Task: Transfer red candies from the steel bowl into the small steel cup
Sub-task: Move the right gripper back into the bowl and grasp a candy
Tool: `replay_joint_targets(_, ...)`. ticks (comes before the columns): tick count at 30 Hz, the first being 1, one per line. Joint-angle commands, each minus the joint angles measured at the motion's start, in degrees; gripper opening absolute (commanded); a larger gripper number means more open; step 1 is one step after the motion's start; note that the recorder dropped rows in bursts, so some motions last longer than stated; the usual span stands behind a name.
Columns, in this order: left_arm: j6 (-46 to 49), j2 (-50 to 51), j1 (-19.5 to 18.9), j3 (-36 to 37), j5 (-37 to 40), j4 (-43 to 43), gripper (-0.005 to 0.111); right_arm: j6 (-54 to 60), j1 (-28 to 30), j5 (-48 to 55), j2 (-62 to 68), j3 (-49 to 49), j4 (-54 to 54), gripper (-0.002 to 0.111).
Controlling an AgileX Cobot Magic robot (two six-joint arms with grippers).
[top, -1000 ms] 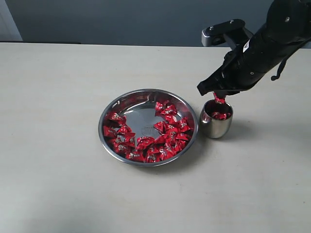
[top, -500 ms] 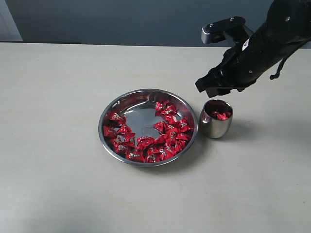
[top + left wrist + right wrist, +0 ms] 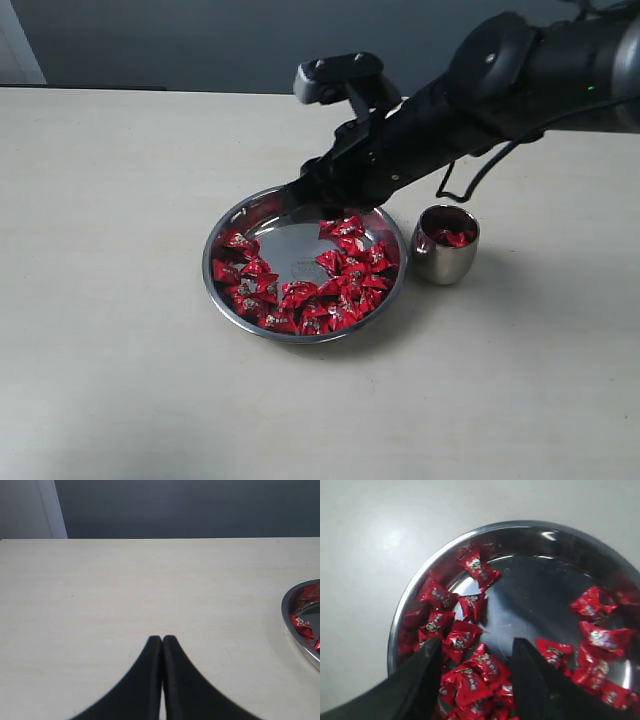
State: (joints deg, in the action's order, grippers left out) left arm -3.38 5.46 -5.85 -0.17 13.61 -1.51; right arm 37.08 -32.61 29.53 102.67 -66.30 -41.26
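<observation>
Exterior view: right arm crosses steel bowl, small steel cup beside.

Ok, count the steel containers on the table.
2. The steel bowl lies at the centre of the exterior view; the small steel cup stands beside it, on its right. Nothing seems hidden.

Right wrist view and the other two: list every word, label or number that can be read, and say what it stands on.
Shiny red crinkled candy wrappers: pale printed marks, too blurred to read.
Wide shallow steel bowl: small stamped mark at its centre, too small to read.
Small rounded steel cup: no text visible.
Nothing here can be read.
</observation>
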Motion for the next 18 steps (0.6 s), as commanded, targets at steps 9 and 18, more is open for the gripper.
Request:
replay_joint_targets(9,-0.13,-0.39,0.29,0.17,-0.24,-0.14,0.0,1.02,-4.84,0.68,12.15,-5.07,-3.38,0.044)
replay_joint_targets(18,-0.13,-0.39,0.29,0.17,-0.24,-0.14,0.0,1.02,-4.84,0.55,15.65,-6.02,-5.4,0.044)
